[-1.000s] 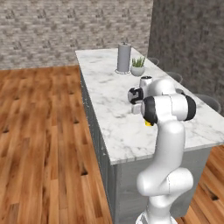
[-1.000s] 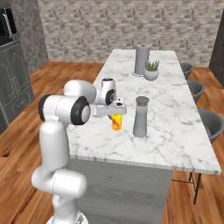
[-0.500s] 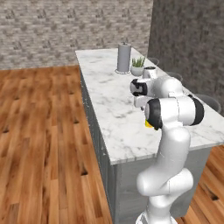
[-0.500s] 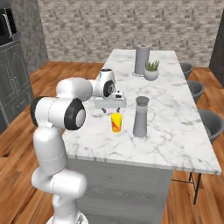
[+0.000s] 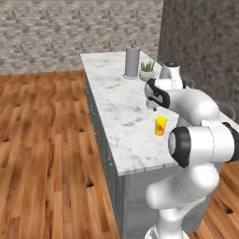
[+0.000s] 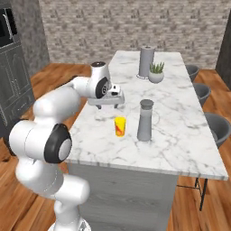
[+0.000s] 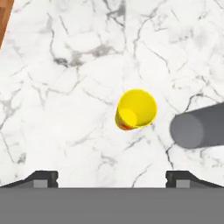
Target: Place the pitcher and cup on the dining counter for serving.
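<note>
On veined marble dining counter [image 6: 180,135], glossy yellow cup [image 6: 119,126], flared grey pitcher [image 6: 145,120]

The left base view looks from behind the arm on its left side, forward and down along the counter [image 5: 116,107], with the wood floor on the left and the brick wall far behind. The right base view looks from the other side, a bit higher, and shows the full width of the counter [image 6: 180,135] with the stools at its right. Both share the cup [image 5: 160,125] [image 6: 119,126] and the plant [image 5: 147,70] [image 6: 156,72]. The hand view looks straight down, close above the marble [image 7: 65,87], onto the cup [image 7: 135,109] and the pitcher [image 7: 197,129].
</note>
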Controlling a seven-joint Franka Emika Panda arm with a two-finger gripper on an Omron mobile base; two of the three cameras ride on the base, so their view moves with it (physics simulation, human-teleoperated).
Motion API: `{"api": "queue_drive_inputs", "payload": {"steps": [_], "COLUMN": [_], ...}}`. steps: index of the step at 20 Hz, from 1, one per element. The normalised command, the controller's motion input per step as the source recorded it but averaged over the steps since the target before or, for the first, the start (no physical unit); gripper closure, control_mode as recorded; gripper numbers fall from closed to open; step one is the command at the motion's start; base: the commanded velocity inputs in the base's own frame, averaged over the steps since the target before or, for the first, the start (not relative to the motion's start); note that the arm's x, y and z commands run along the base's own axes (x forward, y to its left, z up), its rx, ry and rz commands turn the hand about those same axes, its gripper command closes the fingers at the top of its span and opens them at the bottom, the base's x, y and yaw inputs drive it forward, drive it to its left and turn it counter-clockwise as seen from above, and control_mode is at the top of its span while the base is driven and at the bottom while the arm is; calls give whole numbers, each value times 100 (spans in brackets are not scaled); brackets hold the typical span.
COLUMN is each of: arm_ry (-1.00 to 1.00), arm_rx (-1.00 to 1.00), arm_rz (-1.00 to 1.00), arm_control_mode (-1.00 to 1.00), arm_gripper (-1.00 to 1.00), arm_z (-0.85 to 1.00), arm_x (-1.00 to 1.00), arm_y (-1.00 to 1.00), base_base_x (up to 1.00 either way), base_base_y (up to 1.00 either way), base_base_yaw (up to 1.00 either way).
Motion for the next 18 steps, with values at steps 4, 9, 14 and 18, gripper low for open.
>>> {"api": "queue_drive_inputs", "payload": {"steps": [4,9,14,18], "arm_ry": [-42,-41,-39,-33], "arm_rx": [0,-1,-2,-3], "arm_rz": [0,0,0,0], "arm_control_mode": [-100,-100,-100,-100], "arm_gripper": [-100,-100,-100,-100], "arm_z": [2,-2,-10,-12], "arm_x": [-100,-100,-100,-100], "arm_y": [34,35,37,45], "base_base_x": [0,0,0,0], "base_base_y": [0,0,0,0], "base_base_yaw": [0,0,0,0]}}
